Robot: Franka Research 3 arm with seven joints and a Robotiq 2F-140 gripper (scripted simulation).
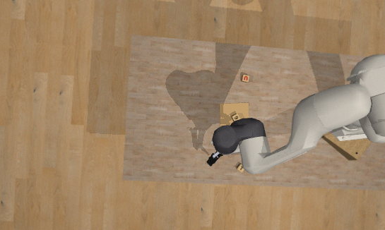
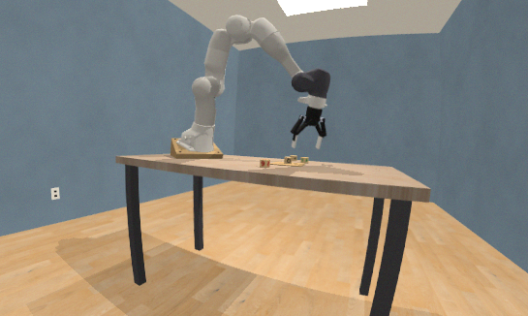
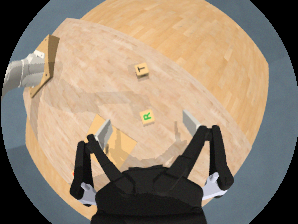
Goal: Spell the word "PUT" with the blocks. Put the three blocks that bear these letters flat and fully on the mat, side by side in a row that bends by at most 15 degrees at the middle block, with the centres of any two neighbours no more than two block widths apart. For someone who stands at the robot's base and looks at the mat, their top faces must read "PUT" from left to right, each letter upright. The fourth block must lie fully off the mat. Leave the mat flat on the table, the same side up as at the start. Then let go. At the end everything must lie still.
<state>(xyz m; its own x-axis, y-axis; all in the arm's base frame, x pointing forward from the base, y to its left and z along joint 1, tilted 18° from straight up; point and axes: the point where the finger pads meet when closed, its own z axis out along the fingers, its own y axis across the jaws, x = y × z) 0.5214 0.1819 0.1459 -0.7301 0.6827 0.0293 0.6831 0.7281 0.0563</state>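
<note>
Jaws: wide open on the gripper [image 2: 308, 142], nothing between them, hanging well above the table [image 2: 323, 180]; from the wrist camera both fingers splay out to the sides.

Wrist view: a block with a green letter [image 3: 148, 117] sits on the wood ahead of the fingers, and a second block with a dark letter [image 3: 141, 70] lies further off. The green letter reads R, the dark one T.

Mat: a tan square mat [image 1: 228, 109] flat on the table, partly hidden under the dark wrist in the top view.

Block on mat: one block with a dark letter [image 1: 235, 116] sits at the mat's lower right, right at the wrist's edge. Letter's not legible to me.

U block: red-letter block [image 1: 246, 77], looks like a U, on the bare table well apart from the mat.

Fourth block: only a corner [image 1: 239, 167] peeks out from under the forearm, off the mat on the other side.

Side view: three blocks visible in a loose cluster, red one [image 2: 264, 163] nearest the base.

Arm: white Franka arm [image 2: 216, 58] arches up from its wooden base plate [image 2: 177, 153] at the table's end.
</note>
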